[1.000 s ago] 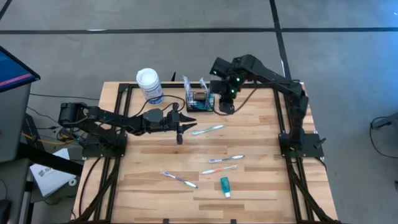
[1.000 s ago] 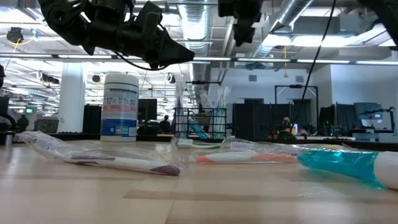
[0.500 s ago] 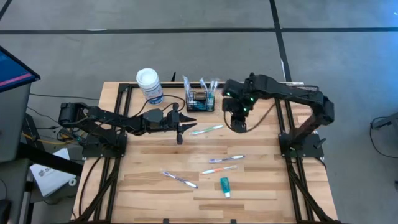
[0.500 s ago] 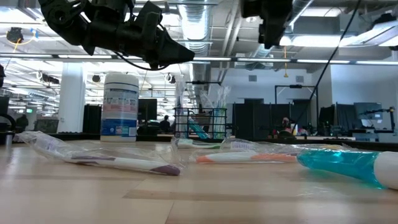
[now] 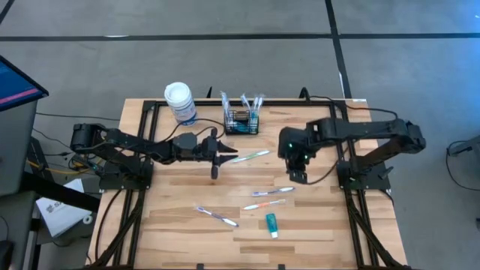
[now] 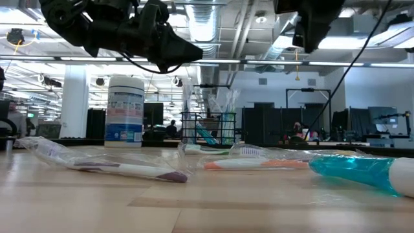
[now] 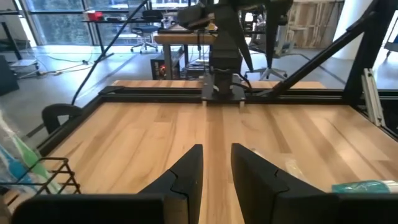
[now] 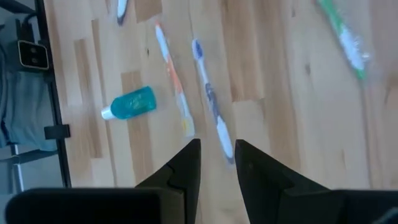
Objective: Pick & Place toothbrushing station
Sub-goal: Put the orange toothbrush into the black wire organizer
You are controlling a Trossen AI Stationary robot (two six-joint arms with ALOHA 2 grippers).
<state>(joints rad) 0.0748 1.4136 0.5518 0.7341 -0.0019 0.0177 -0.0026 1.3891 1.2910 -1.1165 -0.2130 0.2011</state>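
The toothbrushing station (image 5: pixel 241 122), a small black wire-mesh basket with wrapped toothbrushes standing in it, sits at the far edge of the surface (image 5: pixel 180 202), near the middle of that edge. Just beside it toward the far left corner stands a round canister (image 5: pixel 180 103) with a white lid and blue label.

My right claw (image 5: pixel 298 176) hangs in the air over the right half of the surface, well apart from the basket. Its fingers (image 8: pixel 186 165) stand a narrow gap apart with nothing between them: released, grasping nothing. Looking past them I see a blue-and-white toothbrush (image 8: pixel 211 99), an orange one (image 8: pixel 174 87) just beside it, a teal tube (image 8: pixel 129 104) near those, and a green toothbrush (image 8: pixel 342 37) farther off.

My left claw (image 5: pixel 215 171) waits above the surface left of centre, near the green toothbrush, its fingers (image 7: pixel 186 171) likewise parted a little and empty. One more toothbrush, with a purple end (image 5: pixel 217 216), lies toward the near edge, left of the teal tube.
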